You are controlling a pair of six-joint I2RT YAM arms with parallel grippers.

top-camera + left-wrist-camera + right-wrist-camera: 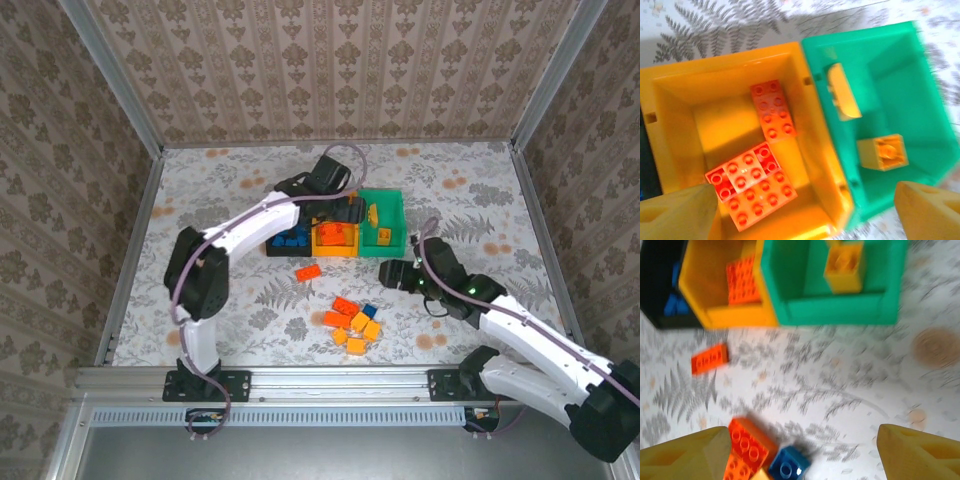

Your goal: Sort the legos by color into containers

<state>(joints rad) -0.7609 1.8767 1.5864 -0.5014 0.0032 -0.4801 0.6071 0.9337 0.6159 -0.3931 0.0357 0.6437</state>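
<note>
below the wide-open, empty left gripper, red-orange legos lie in the yellow-orange bin.

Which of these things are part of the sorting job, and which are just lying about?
Job: pile of loose bricks; lone red-orange brick; black bin; yellow-orange bin; green bin.
Not part of it: fern-patterned table cover; wallpapered walls.

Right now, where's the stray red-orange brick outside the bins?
In the top view the stray red-orange brick lies just in front of the yellow-orange bin, by its left corner, apart from the loose brick pile nearer the arm bases.
</note>
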